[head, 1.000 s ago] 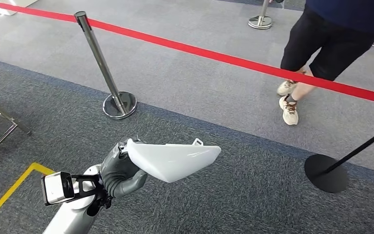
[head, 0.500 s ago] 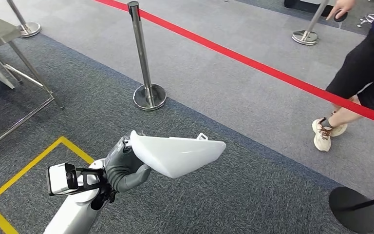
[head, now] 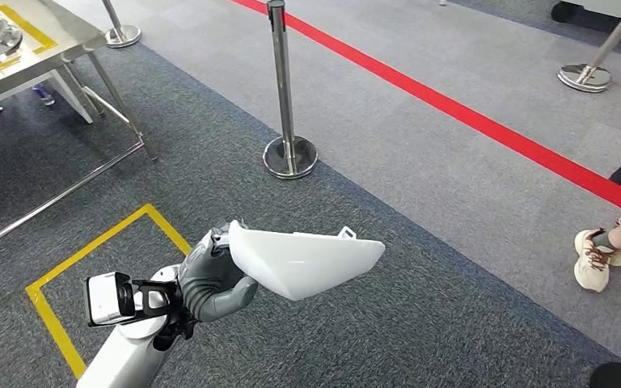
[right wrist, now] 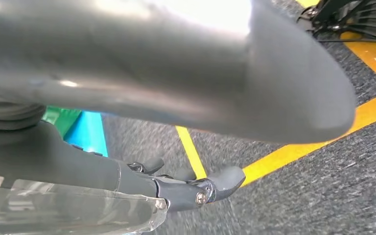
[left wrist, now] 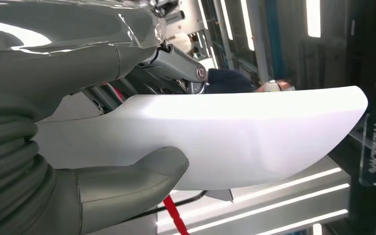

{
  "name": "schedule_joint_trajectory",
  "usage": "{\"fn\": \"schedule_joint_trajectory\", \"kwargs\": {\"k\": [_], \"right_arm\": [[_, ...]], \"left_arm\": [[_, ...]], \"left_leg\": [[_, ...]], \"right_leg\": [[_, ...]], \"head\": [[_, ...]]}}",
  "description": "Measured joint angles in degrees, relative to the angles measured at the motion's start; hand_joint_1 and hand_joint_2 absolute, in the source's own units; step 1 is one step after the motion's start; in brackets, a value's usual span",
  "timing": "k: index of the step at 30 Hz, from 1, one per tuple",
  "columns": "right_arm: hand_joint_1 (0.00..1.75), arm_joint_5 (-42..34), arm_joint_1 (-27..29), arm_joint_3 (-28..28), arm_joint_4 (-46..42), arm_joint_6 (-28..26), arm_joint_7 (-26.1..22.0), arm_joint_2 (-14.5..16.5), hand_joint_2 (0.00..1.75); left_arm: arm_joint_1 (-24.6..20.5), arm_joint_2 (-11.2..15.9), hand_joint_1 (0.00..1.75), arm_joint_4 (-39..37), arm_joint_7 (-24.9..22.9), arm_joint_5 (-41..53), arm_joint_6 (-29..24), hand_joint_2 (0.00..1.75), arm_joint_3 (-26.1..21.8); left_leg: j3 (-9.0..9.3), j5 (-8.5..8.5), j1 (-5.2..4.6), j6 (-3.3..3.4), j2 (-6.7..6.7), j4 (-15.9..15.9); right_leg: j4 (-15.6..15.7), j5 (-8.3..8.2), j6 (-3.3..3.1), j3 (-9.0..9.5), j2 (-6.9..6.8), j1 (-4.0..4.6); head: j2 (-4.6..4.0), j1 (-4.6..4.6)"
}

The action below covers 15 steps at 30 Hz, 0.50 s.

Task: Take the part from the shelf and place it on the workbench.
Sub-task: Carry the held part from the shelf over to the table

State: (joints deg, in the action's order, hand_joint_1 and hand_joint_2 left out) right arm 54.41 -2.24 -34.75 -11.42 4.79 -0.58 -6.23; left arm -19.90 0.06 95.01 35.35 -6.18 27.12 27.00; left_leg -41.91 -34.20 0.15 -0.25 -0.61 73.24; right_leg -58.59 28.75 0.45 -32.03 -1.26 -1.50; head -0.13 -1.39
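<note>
A white, curved, wing-shaped part point(head: 303, 263) is held out over the carpet by my left hand point(head: 210, 279), which grips its thick end. In the left wrist view the thumb point(left wrist: 127, 181) presses on the part point(left wrist: 235, 142) from one side and dark fingers lie behind it. The workbench point(head: 40, 48), a steel table with a yellow outline on top, stands at the far left, well away from the part. My right hand point(right wrist: 152, 83) hangs above the floor with its fingers point(right wrist: 215, 183) apart and nothing in them.
A chrome barrier post point(head: 287, 97) with a red belt point(head: 469, 113) stands ahead. Yellow tape point(head: 97, 250) marks a square on the dark carpet below my left arm. A person's shoe point(head: 594, 259) shows beyond the belt at the right. More post bases point(head: 586, 77) stand farther back.
The camera has turned left: post, belt and person slid to the right and the workbench came into view at the upper left. My left hand still holds the part the same way.
</note>
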Motion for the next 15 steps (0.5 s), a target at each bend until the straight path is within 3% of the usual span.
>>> {"fn": "schedule_joint_trajectory", "kwargs": {"k": [1,2,3,5,7,9,10,12,13,15], "right_arm": [[0.0,0.0,0.0,0.0,0.0,0.0,0.0,0.0,0.0],[0.0,0.0,0.0,0.0,0.0,0.0,0.0,0.0,0.0],[0.0,0.0,-0.1,0.0,0.0,0.0,-0.1,0.0,0.0],[0.0,0.0,-0.2,0.0,0.0,0.0,-0.1,0.1,0.0],[0.0,0.0,-0.2,0.0,0.0,0.0,-0.1,0.1,0.0],[0.0,0.0,-0.4,0.0,0.0,0.0,-0.1,0.2,0.0],[0.0,0.1,-0.5,0.0,0.0,0.0,-0.1,0.3,0.0],[0.0,0.1,-0.6,0.0,-0.1,0.0,-0.1,0.4,0.0],[0.0,0.1,-0.5,0.0,-0.1,0.0,-0.1,0.4,0.0],[0.0,0.1,-0.2,-0.2,-0.1,0.0,0.2,0.5,0.0]], "left_arm": [[0.1,0.1,1.75,0.0,0.0,0.1,0.0,1.75,0.0],[0.2,0.1,1.75,0.0,-0.1,0.1,0.0,1.75,0.1],[0.2,0.2,1.75,0.1,-0.1,0.1,0.0,1.75,0.1],[0.2,0.2,1.75,0.4,-0.1,0.1,0.0,1.75,0.1],[0.1,0.2,1.75,0.7,-0.2,0.1,0.0,1.75,0.2],[0.1,0.3,1.75,0.8,-0.2,0.1,0.0,1.75,0.3],[0.1,0.3,1.75,0.9,-0.2,0.2,0.0,1.75,0.3],[0.0,0.3,1.75,0.9,-0.1,0.2,0.0,1.75,0.3],[0.0,0.3,1.75,0.9,-0.1,0.2,0.0,1.75,0.4],[0.1,0.3,1.75,0.8,-0.1,0.2,0.0,1.75,0.6]], "left_leg": [[-0.77,0.04,-0.01,0.06,0.17,1.3],[-0.42,1.1,-0.04,0.19,0.35,0.4],[1.28,2.95,-0.16,0.45,0.88,-2.9],[5.7,6.06,-0.77,1.18,3.53,-10.9],[7.7,6.81,-1.37,1.71,4.89,-14.8],[7.78,6.91,-1.37,2.09,3.47,-15.3],[7.98,7.09,-1.18,2.35,2.77,-15.6],[8.42,7.48,-0.67,2.92,1.44,-16.1],[8.43,7.52,-0.59,3.05,0.78,-16.1],[8.39,7.51,-0.53,3.16,-0.91,-16.1]], "right_leg": [[0.0,0.09,-0.05,0.04,-0.79,0.07],[0.0,0.19,-0.06,0.14,-1.55,0.14],[0.0,0.32,-0.02,0.34,-2.23,0.19],[0.0,0.7,0.25,0.82,-3.43,0.38],[0.1,1.05,0.74,1.23,-4.64,0.55],[0.4,1.29,1.33,1.72,-5.85,0.54],[0.2,1.59,1.63,1.89,-5.42,0.45],[-3.1,3.64,2.13,0.65,-2.53,0.29],[-6.4,5.22,2.27,-0.89,-0.77,0.24],[-14.0,7.91,2.51,-5.06,0.75,0.23]], "head": [[0.0,-0.02],[0.0,-0.02],[0.0,-0.02],[0.0,-0.01],[0.0,0.03],[0.0,0.02],[-0.01,0.07],[-0.01,0.3],[-0.01,0.48],[0.0,0.69]]}}
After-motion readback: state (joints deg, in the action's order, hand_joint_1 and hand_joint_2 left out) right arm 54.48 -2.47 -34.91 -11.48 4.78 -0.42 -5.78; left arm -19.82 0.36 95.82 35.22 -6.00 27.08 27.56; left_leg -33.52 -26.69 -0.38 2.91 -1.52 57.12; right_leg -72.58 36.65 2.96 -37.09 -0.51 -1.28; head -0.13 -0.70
